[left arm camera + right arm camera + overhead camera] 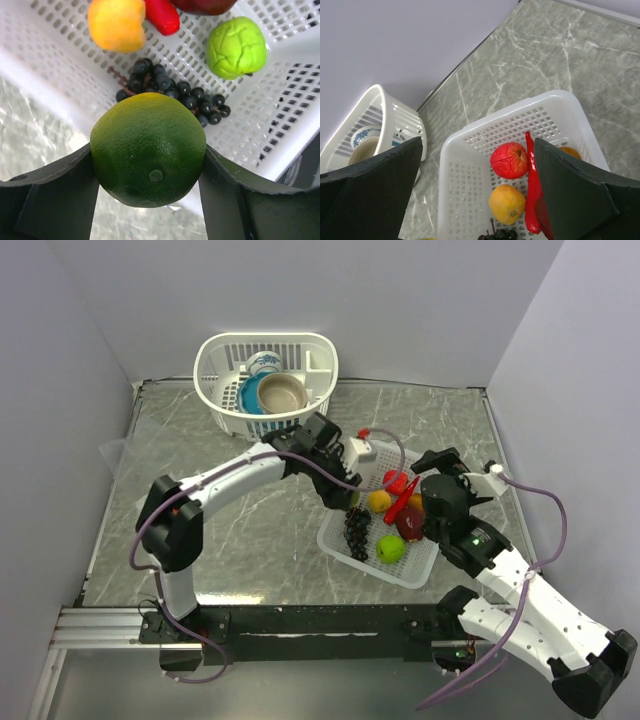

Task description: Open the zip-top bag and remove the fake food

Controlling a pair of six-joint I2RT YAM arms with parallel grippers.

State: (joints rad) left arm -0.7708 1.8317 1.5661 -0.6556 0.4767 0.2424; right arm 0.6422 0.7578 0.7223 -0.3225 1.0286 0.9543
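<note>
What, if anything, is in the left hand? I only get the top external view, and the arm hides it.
Observer: A dark green lime, pinched between the left hand's fingers.
Operator: Is it over the basket?
Observer: At the edge. In the left wrist view it overlaps the white basket's rim, with the grapes just inside.
Operator: And the right hand?
Observer: The right hand is wide open, with nothing between its fingers.
</note>
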